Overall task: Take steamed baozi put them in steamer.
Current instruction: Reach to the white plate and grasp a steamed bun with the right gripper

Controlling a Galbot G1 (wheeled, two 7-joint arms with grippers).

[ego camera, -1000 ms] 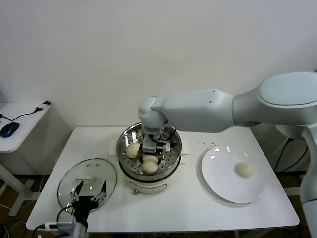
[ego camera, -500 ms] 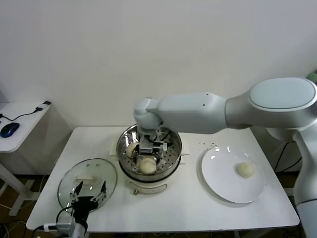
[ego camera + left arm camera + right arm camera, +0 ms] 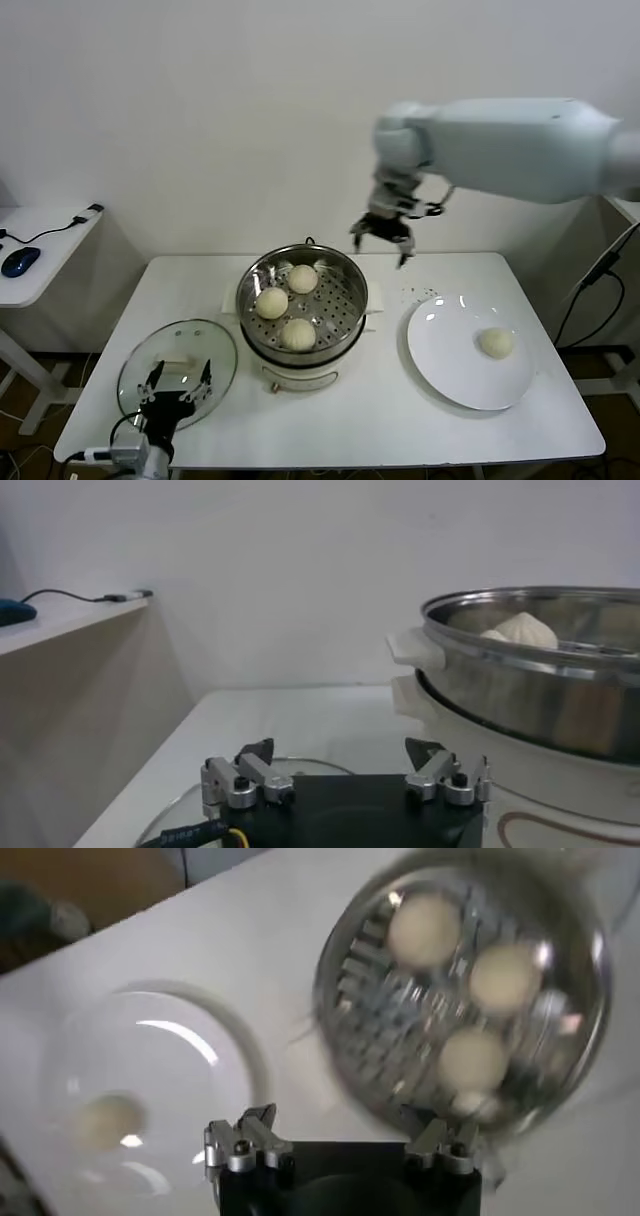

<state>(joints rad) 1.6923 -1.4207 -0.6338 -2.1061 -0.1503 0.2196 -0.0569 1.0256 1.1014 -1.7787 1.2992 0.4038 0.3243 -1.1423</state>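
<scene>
White wall behind, white worktop (image 3: 380, 400) in front, and the right tool (image 3: 383, 236) has just pulled up and out of the steamer (image 3: 302, 306). A second ago it was down inside the pot with its fingers around a bun; now it's hanging in the air above and off to the plate side of the pot, fingers spread apart and holding nothing.

So that's a third bun dropped off. Three steamed baozi (image 3: 298, 333) sit on the perforated tray now, below the tool and towards the robot's left of it. The right wrist camera shows the same three (image 3: 473, 1058) in the pot, with the tool's open fingers framing the view.

That leaves one baozi (image 3: 495, 342) by itself on the white plate (image 3: 450, 375), below the tool and out to the robot's right. I'd guess the job is about three quarters done and the next trip is over to that plate.

Left tool (image 3: 174, 394) is parked low at the near edge of the worktop, right over the glass lid (image 3: 176, 368) lying flat there, fingers apart, nothing in them. It hasn't budged.

Off to the side there's a little desk with a blue mouse (image 3: 19, 260) on it.
</scene>
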